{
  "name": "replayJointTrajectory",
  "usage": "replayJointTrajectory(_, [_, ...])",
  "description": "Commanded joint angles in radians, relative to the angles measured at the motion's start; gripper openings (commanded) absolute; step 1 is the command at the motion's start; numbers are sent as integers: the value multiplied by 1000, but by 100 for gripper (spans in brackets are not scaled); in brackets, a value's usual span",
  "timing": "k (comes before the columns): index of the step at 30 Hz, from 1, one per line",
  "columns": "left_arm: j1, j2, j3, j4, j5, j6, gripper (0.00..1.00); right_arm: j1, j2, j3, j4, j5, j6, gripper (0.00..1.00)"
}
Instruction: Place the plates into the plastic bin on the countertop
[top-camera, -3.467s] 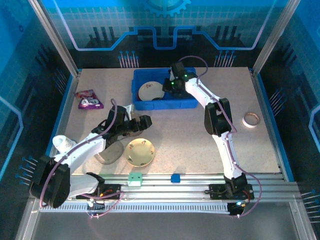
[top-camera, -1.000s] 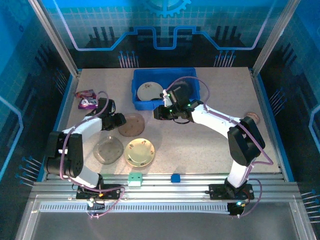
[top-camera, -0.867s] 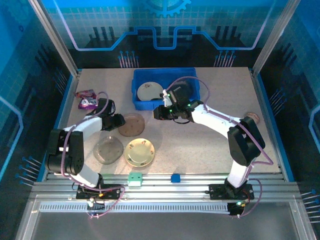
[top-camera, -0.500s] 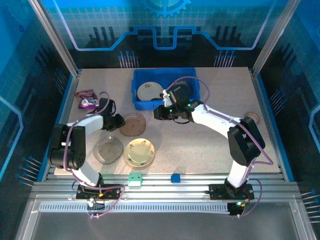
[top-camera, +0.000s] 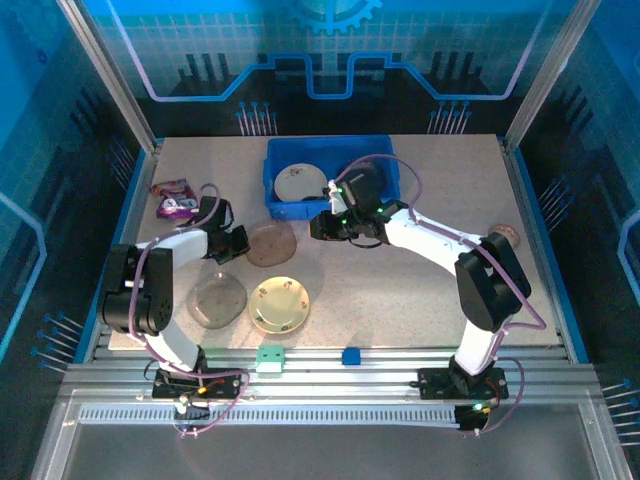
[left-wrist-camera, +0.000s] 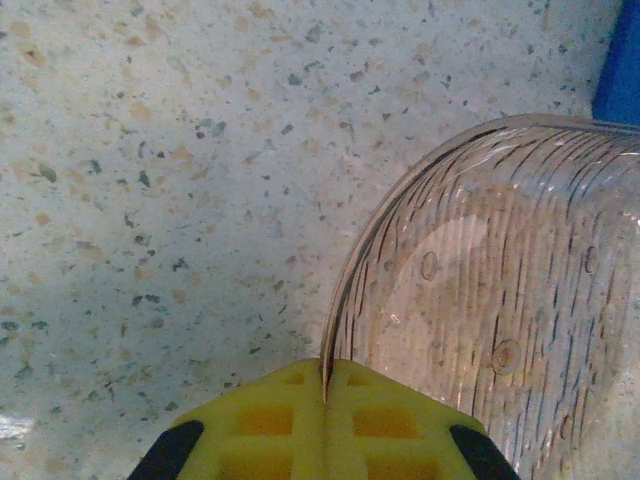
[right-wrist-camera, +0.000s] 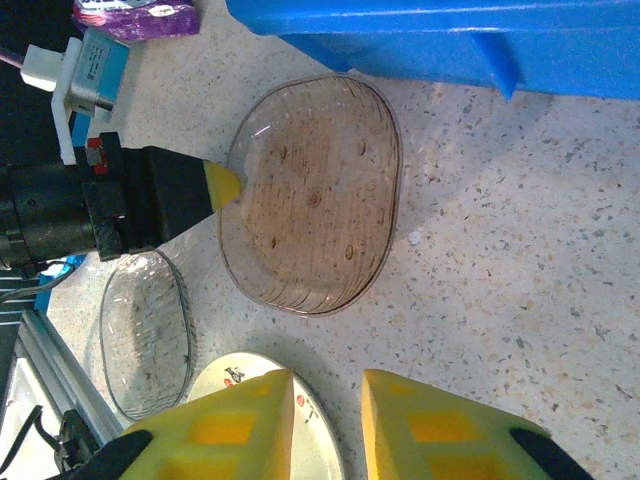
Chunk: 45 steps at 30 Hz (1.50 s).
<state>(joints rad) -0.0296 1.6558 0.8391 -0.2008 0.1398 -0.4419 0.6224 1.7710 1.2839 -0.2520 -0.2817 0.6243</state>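
My left gripper (top-camera: 233, 243) is shut on the left rim of a brown translucent plate (top-camera: 270, 243), which lies low over the countertop (top-camera: 400, 290) just in front of the blue plastic bin (top-camera: 284, 208). In the left wrist view the yellow fingers (left-wrist-camera: 270, 420) pinch the plate's edge (left-wrist-camera: 510, 300). My right gripper (top-camera: 316, 228) hovers open to the right of that plate, nothing between its fingers (right-wrist-camera: 420, 430). A cream plate (top-camera: 300, 182) lies in the bin. A smoky grey plate (top-camera: 217, 299) and a cream floral plate (top-camera: 280, 304) rest near the front.
A purple snack packet (top-camera: 178, 198) lies at the left edge, behind my left arm. A tape ring (top-camera: 503, 236) sits at the far right, beside the right arm's elbow. The bin's front wall (right-wrist-camera: 450, 30) stands just beyond the brown plate (right-wrist-camera: 315, 195).
The left gripper has come down and closed on the brown plate. The right gripper has moved up and out of the bin and stays open.
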Motion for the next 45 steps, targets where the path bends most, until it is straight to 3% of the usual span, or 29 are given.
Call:
replayJointTrajectory(1, [8,-24,-5,10,50,12,0,-12,-2,-14,0,-22,0,25])
replayJointTrajectory(4, [5,-74,-43,23,88,5,0,-16,2,-20,-3,-27,-3,29])
replayJointTrajectory(11, [-4,-225,-85,-6,143,-10,0,-16,9,-45,16,-51,3,50])
replayJointTrajectory(27, [-163,-334,-37,-50,211,-43,0,-26,79,-71,153,-143,62,49])
replayJointTrajectory(29, [-177,-344,-30,-53,213,-50,0,-26,95,-74,167,-159,73,45])
replayJointTrajectory(30, [-183,-347,-28,-56,214,-54,0,-25,101,-83,186,-168,86,39])
replayJointTrajectory(33, [-199,-358,-23,-61,216,-62,0,-27,117,-96,228,-199,123,0])
replayJointTrajectory(41, [-206,-352,4,-79,205,-61,0,-29,80,-132,262,-231,156,0])
replayJointTrajectory(45, [-205,-353,8,-78,189,-63,24,-30,66,-141,286,-255,175,0])
